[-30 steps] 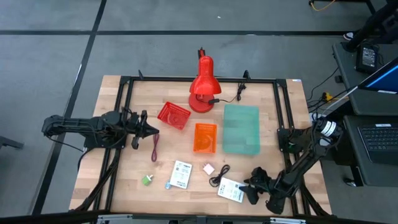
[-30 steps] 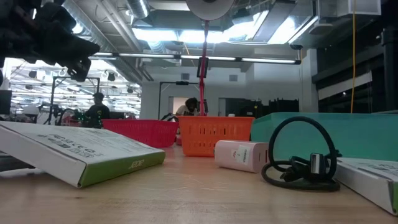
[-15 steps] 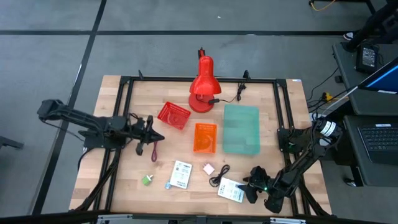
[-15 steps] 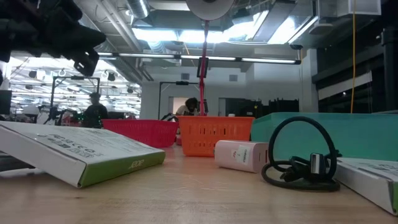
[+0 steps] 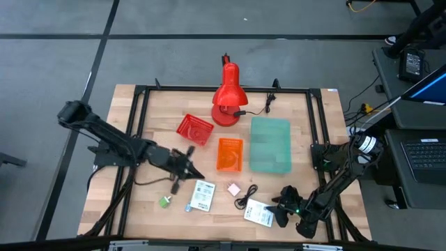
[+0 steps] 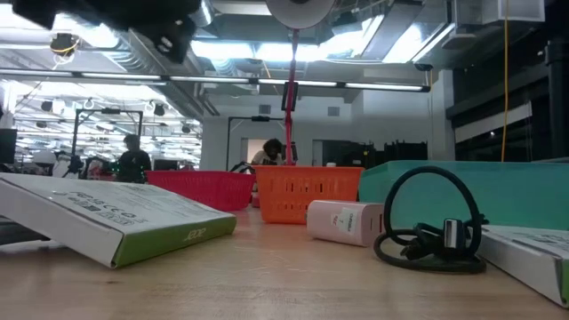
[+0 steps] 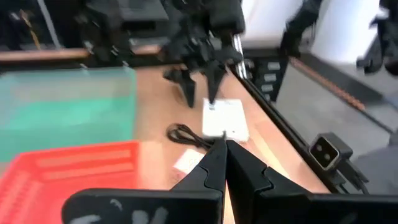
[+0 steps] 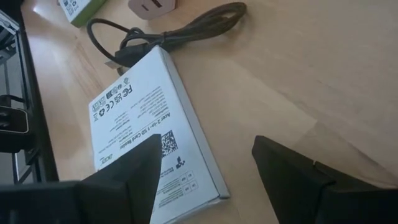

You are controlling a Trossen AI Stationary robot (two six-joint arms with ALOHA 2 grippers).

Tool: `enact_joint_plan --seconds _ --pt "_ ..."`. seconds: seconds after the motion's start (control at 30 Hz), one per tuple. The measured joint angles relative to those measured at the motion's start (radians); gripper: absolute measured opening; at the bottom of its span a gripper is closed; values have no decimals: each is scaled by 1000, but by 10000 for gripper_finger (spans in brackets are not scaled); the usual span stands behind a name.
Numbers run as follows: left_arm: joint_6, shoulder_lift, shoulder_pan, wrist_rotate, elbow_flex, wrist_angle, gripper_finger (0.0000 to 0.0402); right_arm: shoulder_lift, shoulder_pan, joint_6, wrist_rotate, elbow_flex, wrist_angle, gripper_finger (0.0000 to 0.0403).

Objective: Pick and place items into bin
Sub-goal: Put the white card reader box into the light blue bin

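Note:
My left gripper (image 5: 197, 173) (image 7: 222, 146) is shut on nothing, above the table between the orange basket (image 5: 230, 154) and a white packet (image 5: 203, 196). The dark red cord (image 5: 173, 185) lies flat, mostly hidden under that arm. A green cube (image 5: 164, 201), a pinkish-white cube (image 5: 234, 189) and a black coiled cable (image 5: 246, 196) rest on the wood. My right gripper (image 5: 277, 211) (image 8: 205, 168) stands open at the end of a second white packet (image 8: 143, 124). One finger is on either side of the packet's corner, and I see no touch.
A red basket (image 5: 194, 129), a teal bin (image 5: 270, 144) and a red desk lamp (image 5: 226, 97) stand toward the far side. A black frame (image 5: 139, 104) runs around the table. Bare wood lies at the near left.
My left gripper has swung from left of the red basket toward the table's right and near edge. It crossed over the dark red cord and rose, staying shut. The cord has stayed on the table.

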State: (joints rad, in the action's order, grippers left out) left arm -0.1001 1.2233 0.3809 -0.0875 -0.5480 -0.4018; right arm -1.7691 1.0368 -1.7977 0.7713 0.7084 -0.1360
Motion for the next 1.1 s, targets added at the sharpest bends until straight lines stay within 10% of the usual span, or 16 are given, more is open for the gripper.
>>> enact_joint_plan --seconds 0.4,1.1 --pt "112 487 73 38 -435 165 3 0 1 0 5 0 2 239" --pt "194 910 69 168 -845 165 3 0 2 75 4 2 11 239"
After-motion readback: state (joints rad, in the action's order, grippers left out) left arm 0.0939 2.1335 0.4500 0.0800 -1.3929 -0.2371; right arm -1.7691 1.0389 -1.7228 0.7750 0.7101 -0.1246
